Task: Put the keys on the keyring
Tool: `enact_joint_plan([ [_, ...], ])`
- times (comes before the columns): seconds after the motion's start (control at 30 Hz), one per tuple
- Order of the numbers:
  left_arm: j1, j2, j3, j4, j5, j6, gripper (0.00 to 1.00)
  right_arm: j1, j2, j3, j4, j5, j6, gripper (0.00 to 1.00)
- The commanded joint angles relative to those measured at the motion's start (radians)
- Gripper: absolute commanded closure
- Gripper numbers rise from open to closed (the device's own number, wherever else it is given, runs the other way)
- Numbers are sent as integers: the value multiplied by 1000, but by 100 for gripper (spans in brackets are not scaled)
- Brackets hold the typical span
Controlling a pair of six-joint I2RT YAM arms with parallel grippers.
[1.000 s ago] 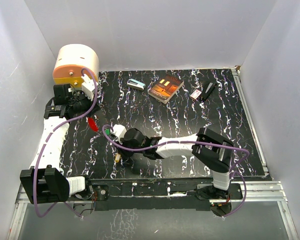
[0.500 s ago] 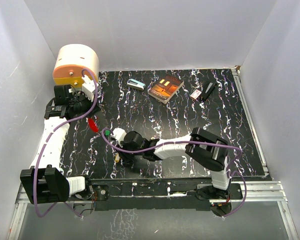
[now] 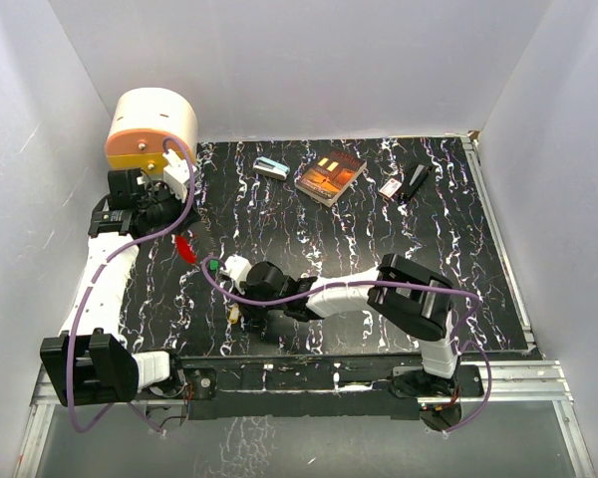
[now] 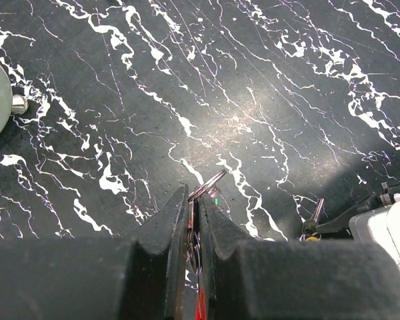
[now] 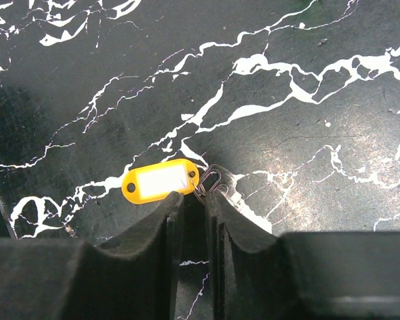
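My left gripper (image 4: 195,193) is shut on the metal keyring (image 4: 212,181), whose loop pokes out past the tips. A red tag (image 3: 185,249) hangs under that gripper (image 3: 179,233) at the table's left. A yellow key (image 5: 160,181) tag lies flat on the black marbled table (image 5: 307,80), with a small wire ring (image 5: 212,180) at its end. My right gripper (image 5: 192,199) stands over that ring, its jaws a narrow gap apart and the wire between the tips. From the left wrist, the yellow key (image 4: 315,217) tag shows at the right.
At the back of the table lie a book (image 3: 330,175), a teal-and-white stapler (image 3: 270,167), a red-and-white box (image 3: 389,187) and a black object (image 3: 415,181). A round cream-and-orange device (image 3: 151,127) fills the far left corner. White walls close in on three sides.
The right arm has moved down a little toward the table. The left arm has kept still with the keyring.
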Motion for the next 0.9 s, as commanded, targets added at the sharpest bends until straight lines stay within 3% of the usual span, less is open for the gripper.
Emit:
enact_joint_plan([
  [0.0,7,-41,5,0,32,11,100,0,12,25,79,3,-26,78],
  [0.87,8,-34,12,0,35,12,100,0,-5,55,88,26,-105,71],
])
